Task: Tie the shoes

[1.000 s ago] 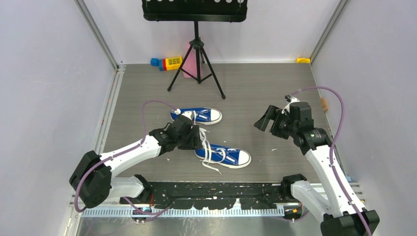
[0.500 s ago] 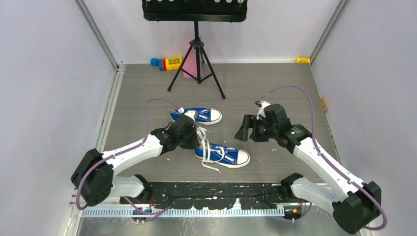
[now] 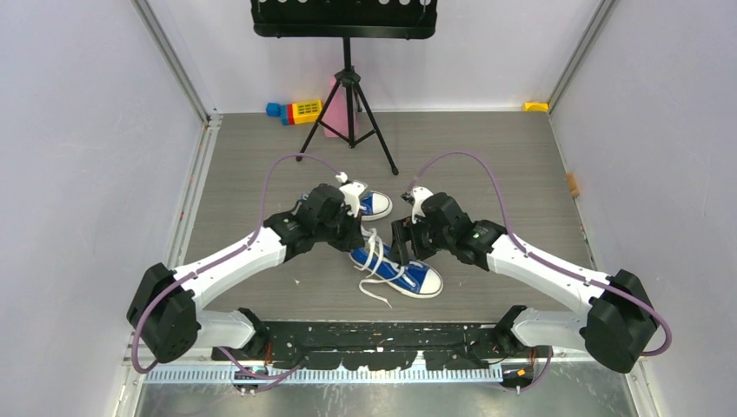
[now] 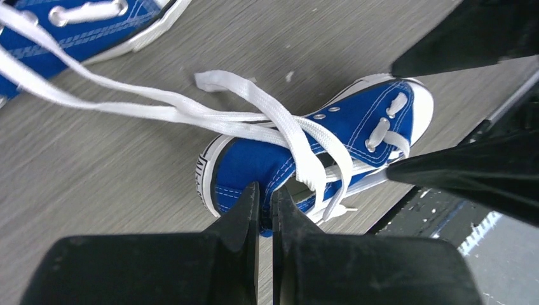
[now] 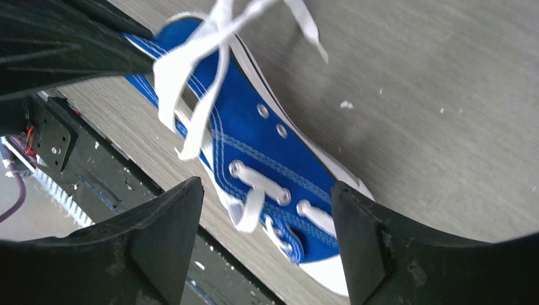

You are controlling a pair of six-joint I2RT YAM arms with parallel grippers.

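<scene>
Left fingers (image 4: pixel 245 216) pressed together; right fingers (image 5: pixel 165 229) spread over blue canvas sneaker (image 5: pixel 267 152) — flat white laces (image 4: pixel 219 84) loose.

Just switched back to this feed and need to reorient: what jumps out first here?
The near blue sneaker in the middle of the table draws the eye, its long white laces untied and strung loosely across it. The right pincer hangs wide open above it, while the left pincer is closed at its heel end. The second blue sneaker lies just behind.
</scene>
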